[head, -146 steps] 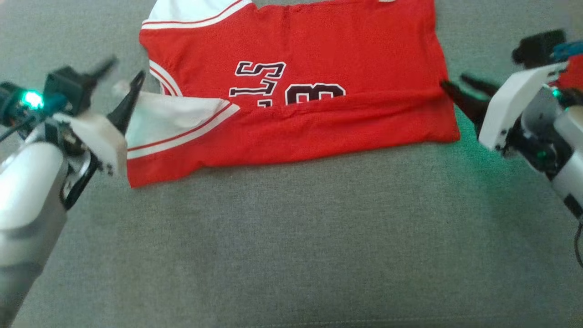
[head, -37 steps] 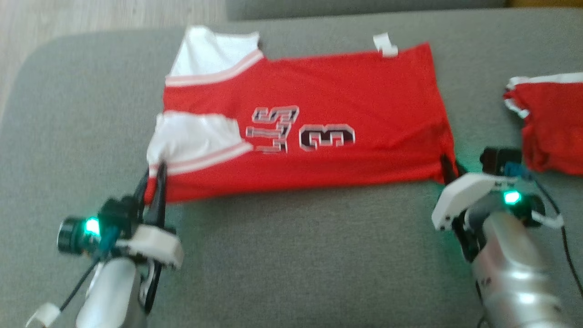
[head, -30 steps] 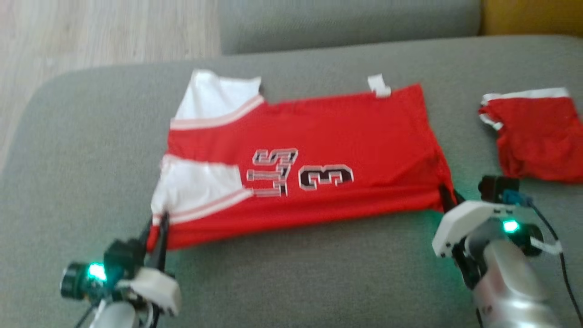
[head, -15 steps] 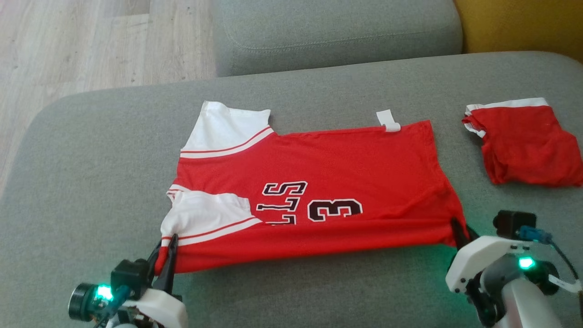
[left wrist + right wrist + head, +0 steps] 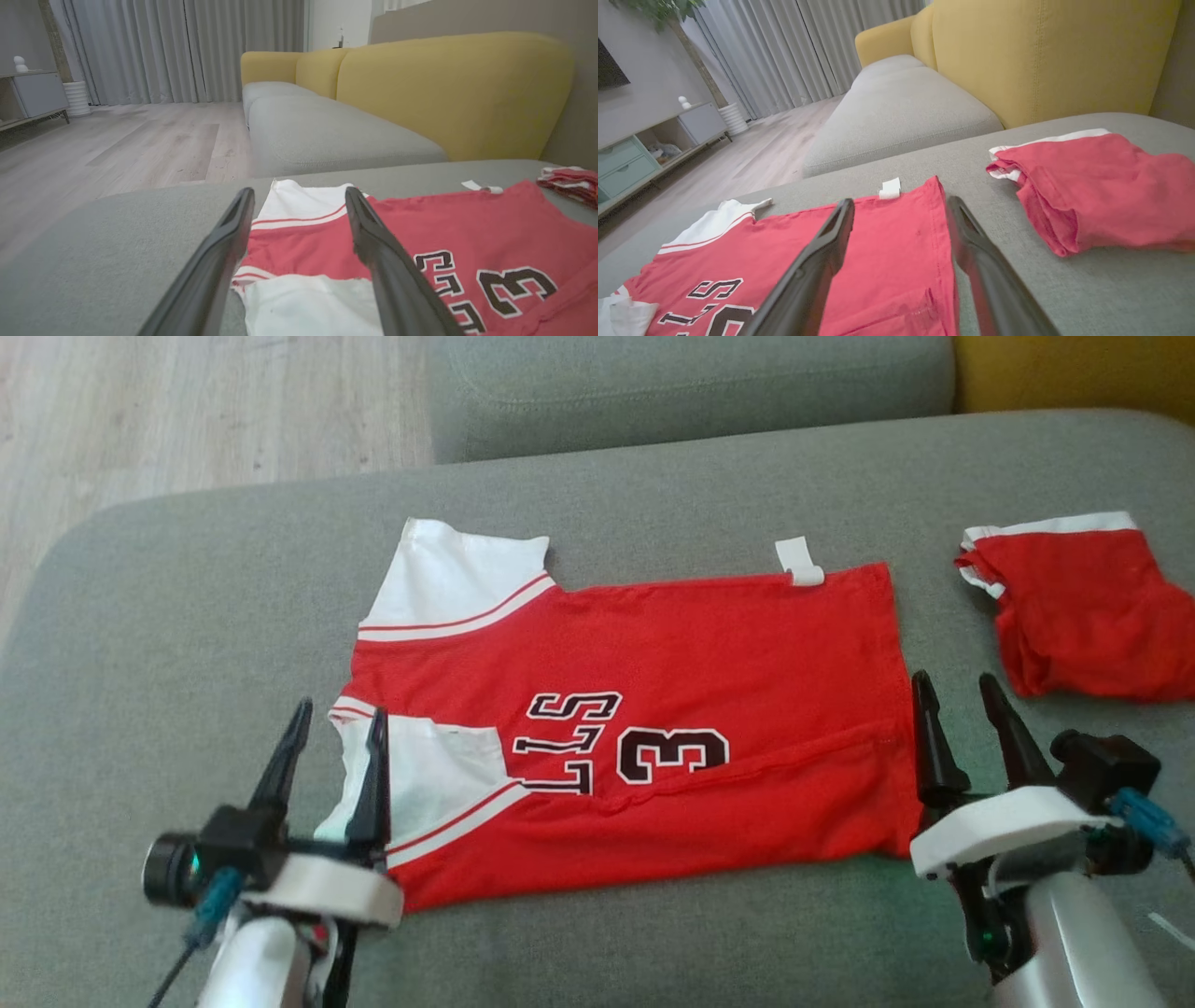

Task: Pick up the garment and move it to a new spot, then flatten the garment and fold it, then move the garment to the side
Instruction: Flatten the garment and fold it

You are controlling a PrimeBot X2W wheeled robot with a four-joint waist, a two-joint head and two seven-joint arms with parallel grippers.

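Head view, change: my left hand (image 5: 339,709) and right hand (image 5: 954,679) were clamped on the near edge of the garment (image 5: 709,653) a moment ago. Now both stand apart, and it lies free on the sofa seat (image 5: 653,943).
Head view, meaning: I judge one fold is laid and more remain.
Left wrist view: fingers (image 5: 373,252) apart above the white sleeve (image 5: 303,303); the near edge is cut off.
Right wrist view: fingers (image 5: 808,275) apart above the hem (image 5: 941,224); the lettering is partly hidden.

Soft daylight is coming through the curtains (image 5: 187,46), giving only weak shadows. The near dark fingers (image 5: 397,280) are looking blurred, and the head view is appearing slightly soft.
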